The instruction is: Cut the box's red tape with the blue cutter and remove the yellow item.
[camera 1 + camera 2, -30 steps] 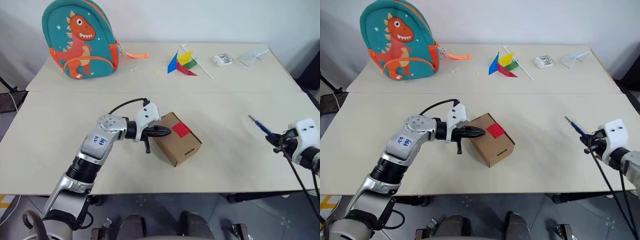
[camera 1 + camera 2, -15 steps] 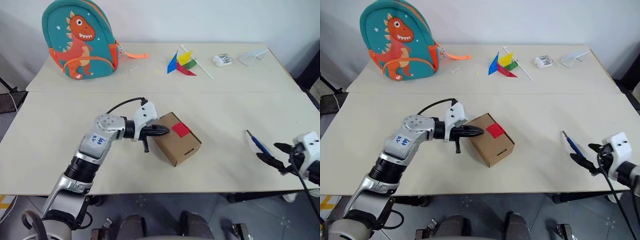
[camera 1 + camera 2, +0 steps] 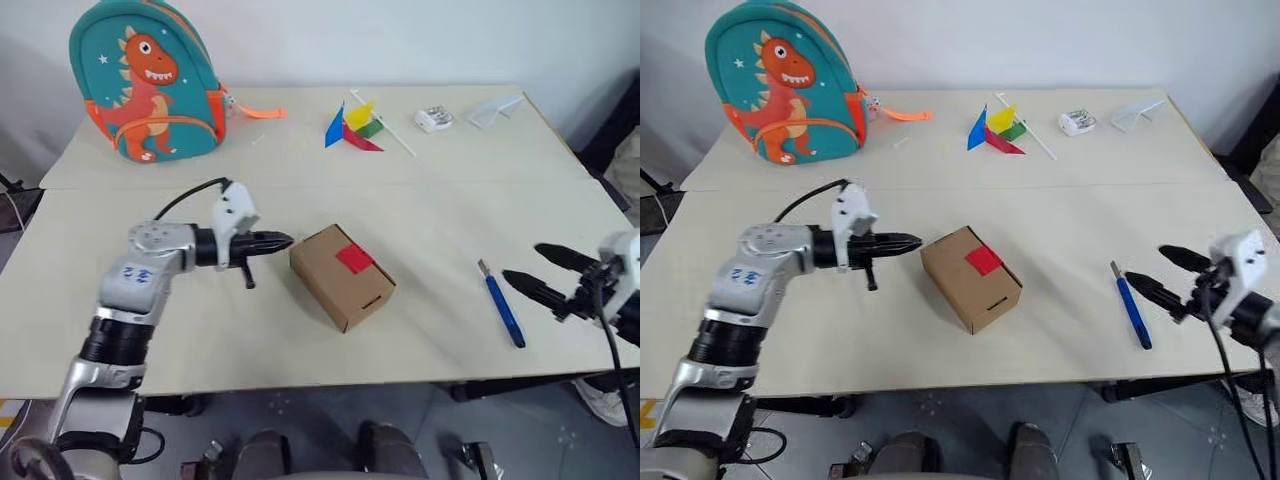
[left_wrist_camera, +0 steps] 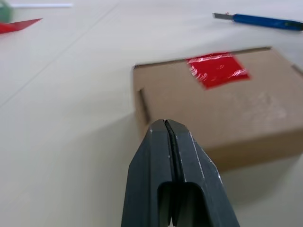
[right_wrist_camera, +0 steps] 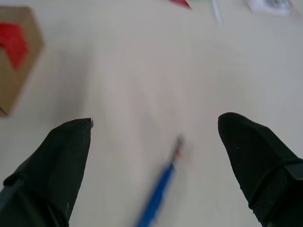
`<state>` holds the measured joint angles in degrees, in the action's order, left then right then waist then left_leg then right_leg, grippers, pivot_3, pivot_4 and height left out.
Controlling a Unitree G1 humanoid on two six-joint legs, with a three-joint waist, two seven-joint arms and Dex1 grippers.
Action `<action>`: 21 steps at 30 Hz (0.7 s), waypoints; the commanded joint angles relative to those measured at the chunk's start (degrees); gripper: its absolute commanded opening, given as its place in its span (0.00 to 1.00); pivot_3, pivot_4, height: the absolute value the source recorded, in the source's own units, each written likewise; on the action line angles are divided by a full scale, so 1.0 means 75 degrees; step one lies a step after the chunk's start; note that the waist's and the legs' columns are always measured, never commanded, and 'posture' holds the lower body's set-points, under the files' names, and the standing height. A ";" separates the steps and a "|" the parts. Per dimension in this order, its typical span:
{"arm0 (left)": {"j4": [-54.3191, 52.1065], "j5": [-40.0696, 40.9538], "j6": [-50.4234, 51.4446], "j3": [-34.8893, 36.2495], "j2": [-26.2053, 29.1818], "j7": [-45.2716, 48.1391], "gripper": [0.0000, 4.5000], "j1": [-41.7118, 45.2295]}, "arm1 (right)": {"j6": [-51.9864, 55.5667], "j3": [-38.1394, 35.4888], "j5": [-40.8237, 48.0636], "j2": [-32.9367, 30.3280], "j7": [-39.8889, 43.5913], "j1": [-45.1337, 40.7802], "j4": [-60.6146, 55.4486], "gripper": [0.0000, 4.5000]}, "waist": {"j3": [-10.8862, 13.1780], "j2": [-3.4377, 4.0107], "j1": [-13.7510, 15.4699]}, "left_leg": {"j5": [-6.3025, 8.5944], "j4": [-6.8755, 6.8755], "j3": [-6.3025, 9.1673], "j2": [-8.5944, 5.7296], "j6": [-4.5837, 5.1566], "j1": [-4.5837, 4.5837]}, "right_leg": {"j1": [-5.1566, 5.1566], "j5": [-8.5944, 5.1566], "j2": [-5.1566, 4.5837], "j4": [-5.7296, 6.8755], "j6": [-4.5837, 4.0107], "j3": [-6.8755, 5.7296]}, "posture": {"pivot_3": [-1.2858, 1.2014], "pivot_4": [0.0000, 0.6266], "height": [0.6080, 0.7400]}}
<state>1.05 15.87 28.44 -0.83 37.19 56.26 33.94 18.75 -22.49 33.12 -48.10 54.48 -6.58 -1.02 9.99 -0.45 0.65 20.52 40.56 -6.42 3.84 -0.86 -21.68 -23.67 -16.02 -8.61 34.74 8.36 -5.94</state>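
Mid-counter (image 3: 420,200), sat the box (image 3: 343,276), red tape (image 3: 355,258) cut along its flap seam, flaps down, yellow item hidden. Lay flat to its right the blue cutter (image 3: 503,305), just set down. Hovered just beside that cutter the right hand (image 3: 545,277), fingers spread wide, empty. Pointed at the box's left end, short of contact, the left hand (image 3: 278,240), clenched, empty.

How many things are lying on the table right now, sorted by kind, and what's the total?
Backpack: 1, the teal dinosaur backpack
Carton: 1, the box with the red tape
Tool: 1, the blue cutter
Toy: 1, the pinwheel
Small white packet: 1
Clear plastic piece: 1
Total: 6
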 commanded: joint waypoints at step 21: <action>-0.1744 0.0025 0.0101 -0.0558 -0.1191 -0.1364 0.00 -0.2031 | -0.2595 0.3379 -0.2584 0.2368 0.0006 -0.2011 0.1199 0.02 | 0.0005 0.0011 0.0020 | -0.0001 -0.0018 -0.0033 0.0000 -0.0002 0.0024 | -0.0001 0.0000 -0.0003 0.0006 -0.0001 0.0016 | 0.52 0.24 1.00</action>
<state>-10.51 16.53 29.87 -4.56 28.29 46.83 18.42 -0.95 2.78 11.99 -30.30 53.10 -21.89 12.10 10.03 -0.37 0.80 20.52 40.40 -6.66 3.84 -0.88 -21.48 -23.68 -16.02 -8.63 34.78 8.35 -5.83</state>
